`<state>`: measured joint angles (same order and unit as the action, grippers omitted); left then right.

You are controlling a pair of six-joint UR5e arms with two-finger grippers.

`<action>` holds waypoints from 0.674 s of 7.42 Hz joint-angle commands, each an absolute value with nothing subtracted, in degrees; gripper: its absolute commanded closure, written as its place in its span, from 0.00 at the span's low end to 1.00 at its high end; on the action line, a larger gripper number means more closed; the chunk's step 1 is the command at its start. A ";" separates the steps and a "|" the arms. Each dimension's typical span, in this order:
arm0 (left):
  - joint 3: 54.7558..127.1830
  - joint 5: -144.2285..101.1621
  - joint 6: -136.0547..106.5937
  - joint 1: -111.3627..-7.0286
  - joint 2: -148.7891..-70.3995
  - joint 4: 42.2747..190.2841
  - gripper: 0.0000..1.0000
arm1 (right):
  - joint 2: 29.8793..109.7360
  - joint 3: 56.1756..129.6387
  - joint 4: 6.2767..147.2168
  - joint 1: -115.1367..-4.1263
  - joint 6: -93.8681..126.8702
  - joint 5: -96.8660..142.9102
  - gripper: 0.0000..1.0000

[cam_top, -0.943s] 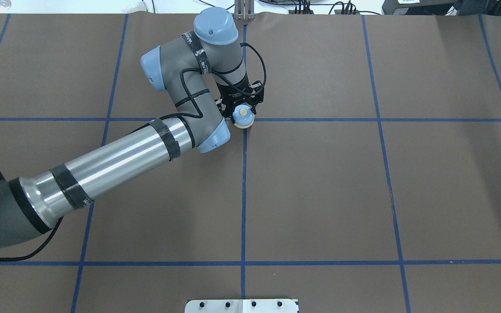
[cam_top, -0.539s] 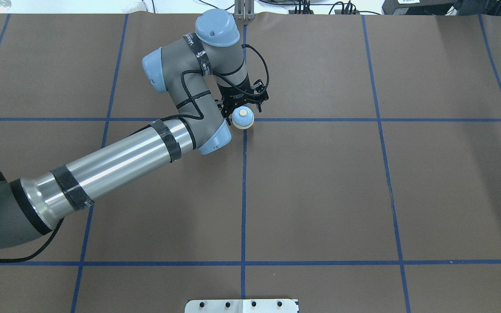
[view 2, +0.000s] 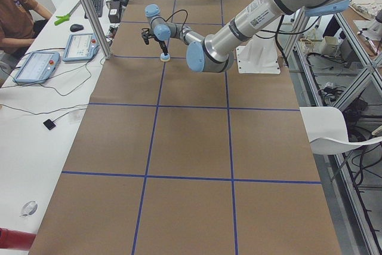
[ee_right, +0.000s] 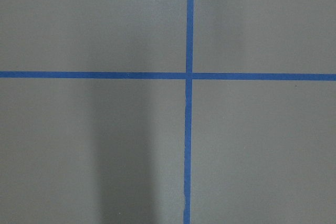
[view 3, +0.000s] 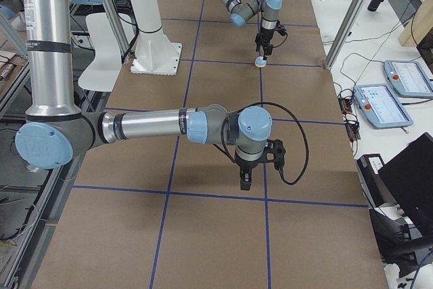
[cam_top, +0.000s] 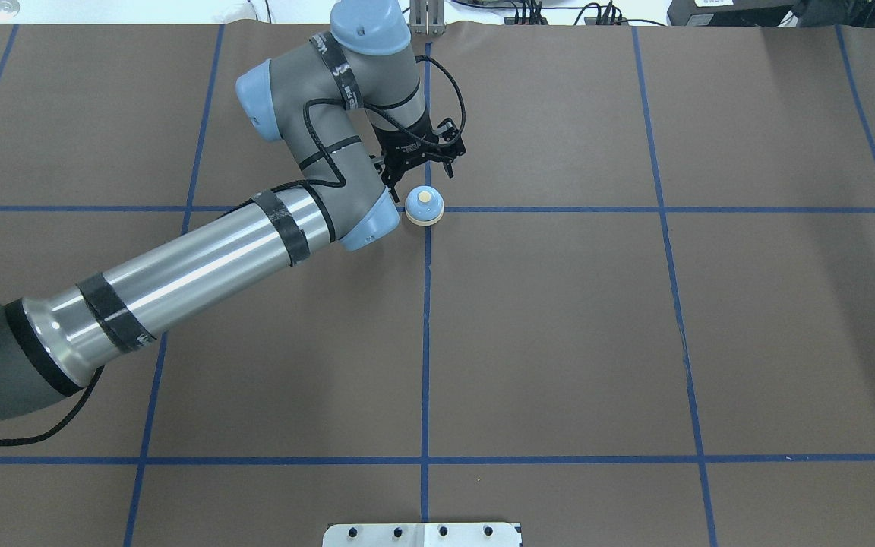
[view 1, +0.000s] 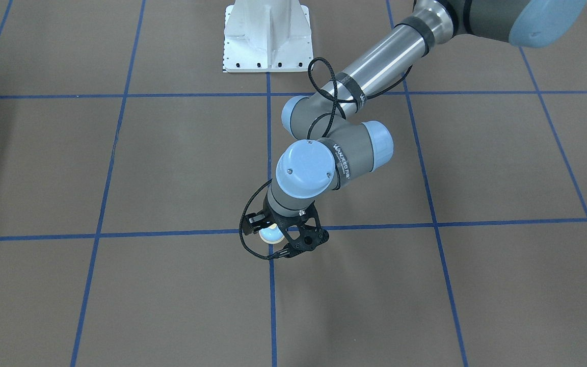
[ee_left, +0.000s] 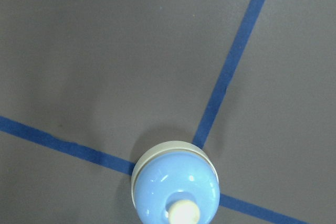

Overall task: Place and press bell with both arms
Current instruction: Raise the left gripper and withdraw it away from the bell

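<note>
Left end effector [cam_top: 420, 163] hangs just above the bell [cam_top: 424, 207], fingers spread wide, holding nothing, not touching the dome. Bell sits upright on the brown counter [cam_top: 559, 327], cream button up, right at a crossing of the blue tape lines [cam_top: 559, 209]. Right end effector [view 3: 245, 182], well apart from the bell, points down over the counter nr another tape crossing; can't tell whether it's spread or closed.
</note>
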<state>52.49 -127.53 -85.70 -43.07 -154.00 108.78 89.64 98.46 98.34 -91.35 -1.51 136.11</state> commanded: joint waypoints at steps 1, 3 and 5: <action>59.03 -133.74 -82.90 -49.27 -152.94 100.93 0.00 | 86.76 98.79 98.87 -91.32 -0.62 136.49 0.00; 65.97 -136.40 -75.37 -54.38 -147.16 97.49 0.00 | 83.34 98.96 98.61 -88.96 2.27 136.76 0.00; 72.99 -136.41 -68.24 -57.98 -138.04 97.03 0.00 | 78.08 100.37 98.26 -83.96 14.25 136.76 0.00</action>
<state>68.16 -136.14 -72.97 -55.29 -143.65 97.53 81.59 99.64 98.40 -86.98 6.73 136.69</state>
